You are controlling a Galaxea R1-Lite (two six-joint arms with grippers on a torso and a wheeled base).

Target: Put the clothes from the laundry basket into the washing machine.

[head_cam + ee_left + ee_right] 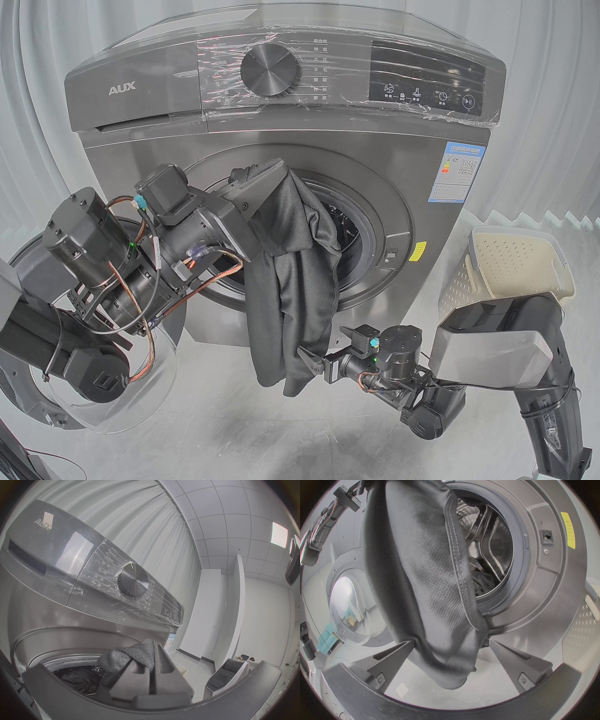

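Left gripper [278, 170] clamped on the top of a dark garment [290, 275], which hangs before the mouth of the washing machine [400, 156]. Right gripper [451, 644] spread wide astride the garment's lower end. Laundry basket [512, 256] stands right of the machine.

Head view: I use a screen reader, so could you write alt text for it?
The left gripper, shut on a black garment, holds it at the upper rim of the open drum mouth of the grey washing machine, the cloth hanging down. The open right gripper sits at its lower end; a cream laundry basket stands at the right.
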